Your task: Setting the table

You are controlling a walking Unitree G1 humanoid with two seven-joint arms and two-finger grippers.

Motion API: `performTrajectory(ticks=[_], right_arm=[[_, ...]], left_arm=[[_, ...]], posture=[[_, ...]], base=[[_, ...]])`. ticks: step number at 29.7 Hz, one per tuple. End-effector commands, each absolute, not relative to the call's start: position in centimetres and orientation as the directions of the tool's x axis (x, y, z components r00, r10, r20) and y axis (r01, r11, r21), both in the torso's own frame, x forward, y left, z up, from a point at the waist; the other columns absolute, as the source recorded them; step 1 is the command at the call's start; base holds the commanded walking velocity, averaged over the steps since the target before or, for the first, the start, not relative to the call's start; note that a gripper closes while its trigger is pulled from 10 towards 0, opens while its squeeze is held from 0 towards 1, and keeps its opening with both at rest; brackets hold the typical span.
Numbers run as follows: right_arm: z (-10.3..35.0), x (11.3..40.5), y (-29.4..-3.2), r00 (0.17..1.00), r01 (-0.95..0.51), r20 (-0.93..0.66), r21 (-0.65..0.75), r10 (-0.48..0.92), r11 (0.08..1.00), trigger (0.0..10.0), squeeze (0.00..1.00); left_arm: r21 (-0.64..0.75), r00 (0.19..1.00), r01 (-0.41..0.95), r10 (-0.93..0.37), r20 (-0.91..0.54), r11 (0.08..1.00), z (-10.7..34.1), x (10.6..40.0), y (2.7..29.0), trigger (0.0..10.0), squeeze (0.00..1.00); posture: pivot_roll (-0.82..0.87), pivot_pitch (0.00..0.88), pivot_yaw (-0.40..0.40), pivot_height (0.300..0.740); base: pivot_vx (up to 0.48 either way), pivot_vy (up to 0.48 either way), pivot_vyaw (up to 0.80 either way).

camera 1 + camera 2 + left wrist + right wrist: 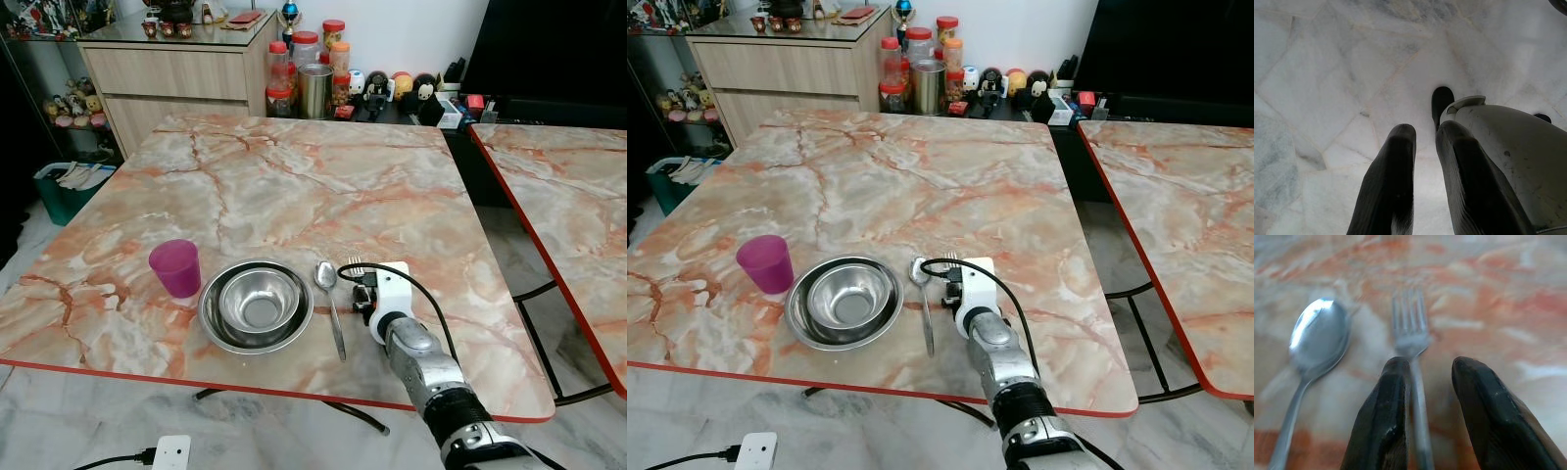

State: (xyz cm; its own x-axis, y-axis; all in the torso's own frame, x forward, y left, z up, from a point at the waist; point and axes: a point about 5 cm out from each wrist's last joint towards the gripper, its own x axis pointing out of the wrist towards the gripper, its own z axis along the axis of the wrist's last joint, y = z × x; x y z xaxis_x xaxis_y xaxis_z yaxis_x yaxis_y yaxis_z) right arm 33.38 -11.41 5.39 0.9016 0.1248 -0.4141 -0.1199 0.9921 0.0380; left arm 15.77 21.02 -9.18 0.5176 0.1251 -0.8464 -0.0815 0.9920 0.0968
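Straddling the fork (pixel 1411 340) handle with its fingers apart, the right tool (pixel 1432 382) sits low on the marble bench (pixel 294 186), the spoon (pixel 330 299) just at its 9 o'clock and the nested steel bowls (pixel 257 305) and purple cup (pixel 175 267) farther that way. Thin, stiff and slippery, the fork looks best pinched mid-handle; the wrist hides most of it, and the left tool (pixel 1422 161), slightly parted, hangs over the floor.

Head eyes above table (pixel 294 186), wrists close—down
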Motion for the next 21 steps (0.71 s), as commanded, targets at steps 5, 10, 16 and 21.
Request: performTrajectory(ticks=[5,10,16,21], right_arm=[[8.0,34.3,-12.0,0.961,-0.073,-0.265,0.044,0.082,0.996,10.0,0.00],[9.0,34.5,-12.1,0.980,-0.068,-0.183,0.059,0.078,0.996,10.0,0.00],[10.9,34.8,-12.7,0.997,-0.072,-0.030,0.075,0.074,0.995,10.0,0.00],[11.6,34.8,-12.9,0.997,-0.071,0.029,0.086,0.068,0.994,10.0,0.00]], left_arm=[[0.090,0.507,-0.073,0.114,-0.854,0.993,-9.3,15.5,20.9,10.0,0.00],[0.099,0.509,-0.060,0.116,-0.853,0.993,-9.3,15.5,20.9,10.0,0.00],[0.109,0.514,-0.063,0.126,-0.849,0.992,-9.3,15.5,21.0,10.0,0.00],[0.105,0.513,-0.070,0.126,-0.849,0.992,-9.3,15.4,21.0,10.0,0.00]], posture=[[0.09,0.000,-0.044,0.728],[0.09,0.000,-0.044,0.728],[0.09,0.000,-0.046,0.728],[0.09,0.000,-0.046,0.728]], base=[[0.000,0.000,0.00],[0.000,0.000,0.00],[0.000,0.000,0.00],[0.000,0.288,0.00]])
